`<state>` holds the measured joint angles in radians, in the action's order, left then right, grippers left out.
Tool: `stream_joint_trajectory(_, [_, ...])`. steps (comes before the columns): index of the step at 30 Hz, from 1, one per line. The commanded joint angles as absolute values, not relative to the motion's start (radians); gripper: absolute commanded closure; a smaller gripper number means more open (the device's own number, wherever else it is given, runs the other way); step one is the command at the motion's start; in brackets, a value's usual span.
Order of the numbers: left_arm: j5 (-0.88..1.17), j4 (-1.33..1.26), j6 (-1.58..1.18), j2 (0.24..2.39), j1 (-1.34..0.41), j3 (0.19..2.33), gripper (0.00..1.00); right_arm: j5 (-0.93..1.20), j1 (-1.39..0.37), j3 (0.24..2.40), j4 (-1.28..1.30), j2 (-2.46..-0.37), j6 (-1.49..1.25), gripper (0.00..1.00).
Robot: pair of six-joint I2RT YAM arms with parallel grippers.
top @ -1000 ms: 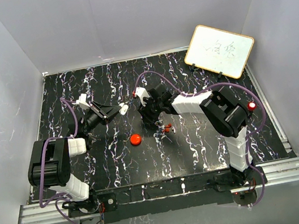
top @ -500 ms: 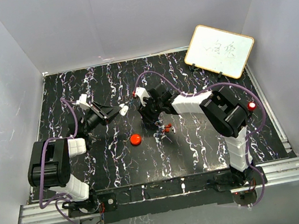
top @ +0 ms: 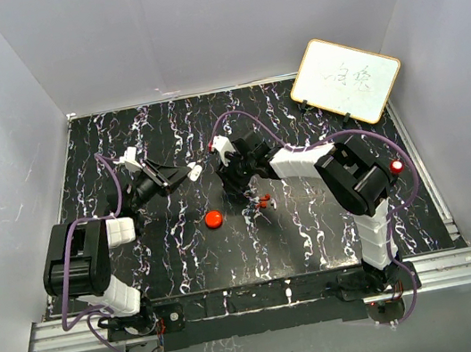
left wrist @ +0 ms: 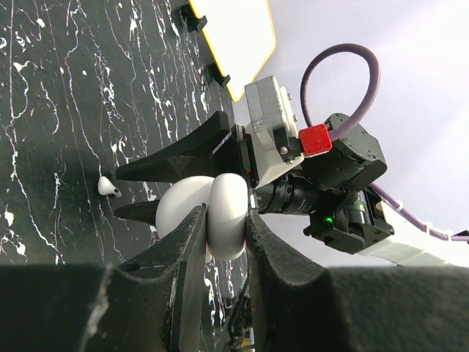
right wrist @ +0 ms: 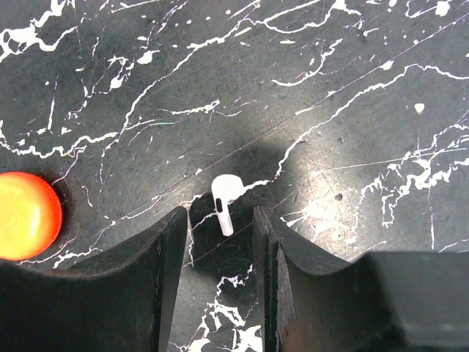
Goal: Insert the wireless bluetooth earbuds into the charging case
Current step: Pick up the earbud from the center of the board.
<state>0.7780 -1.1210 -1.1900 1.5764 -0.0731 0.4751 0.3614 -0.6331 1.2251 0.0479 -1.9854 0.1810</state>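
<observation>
I am working over a black worktop (top: pixel 318 234) veined with white. A round red disc (right wrist: pixel 26 215) is lying on it just left of my right tool (right wrist: pixel 218 246). Two small red bits (top: pixel 264 200) are sitting close together on the other side of that tool, near it but not touching. A whiteboard (top: pixel 345 79) with a yellow rim is leaning at the far right corner, well apart from everything else. Nothing is lying between my two tools.

One white earbud (right wrist: pixel 223 196) is resting on the worktop. My right tool is hanging over it with its jaws parted, one finger on each side of the stem. Neither finger is touching the earbud. I am seeing only this one earbud.

My left tool (left wrist: pixel 223 246) is clamping a white rounded case (left wrist: pixel 198 209) between its fingers and carrying it above the worktop. The case is showing two smooth lobes side by side. I cannot tell whether its lid is standing open.

My left arm is rising from the near left corner and reaching toward the middle of the worktop. Its tool is pointing across at the right tool. My right arm is folding up from the near right corner. Its forearm is stretching leftward to the centre, and its tool is pointing down at the worktop, close to the left tool.
</observation>
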Motion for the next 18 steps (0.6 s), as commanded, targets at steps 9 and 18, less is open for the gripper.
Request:
stream_joint_trajectory(9, [0.794, -1.169, -1.197, 1.527, -0.066, 0.493, 1.0, 0.354, -0.636, 1.282, -0.005, -1.987, 0.171, 0.61])
stream_joint_trajectory(18, [0.796, -1.195, -1.206, 1.526, -0.066, 0.492, 1.0, 0.356, -0.637, 1.286, -0.003, -1.994, 0.172, 0.64])
